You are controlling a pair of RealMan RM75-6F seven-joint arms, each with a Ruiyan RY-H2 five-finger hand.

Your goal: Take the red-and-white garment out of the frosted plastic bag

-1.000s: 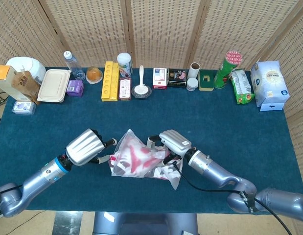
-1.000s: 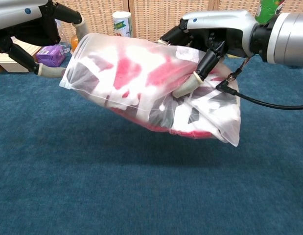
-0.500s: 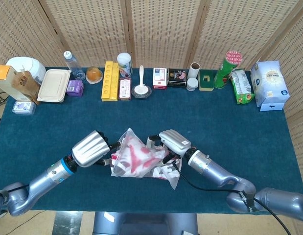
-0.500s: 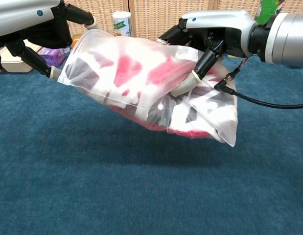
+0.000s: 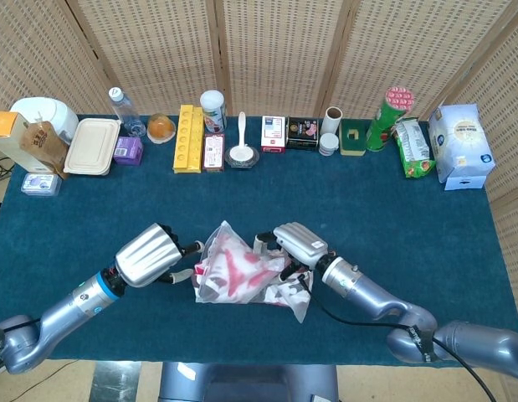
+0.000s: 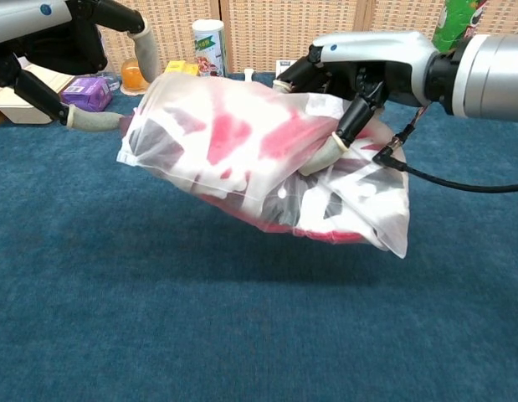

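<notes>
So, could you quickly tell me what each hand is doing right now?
Left hand: open, fingers spread beside the frosted plastic bag, not gripping it.
Right hand: holding the bag.

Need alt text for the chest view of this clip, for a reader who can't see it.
The right robot hand holds a frosted bag with the red-and-white garment inside, lifted off the blue table. The left robot hand is open beside the bag's left end, not gripping it. A canister stands behind.
</notes>
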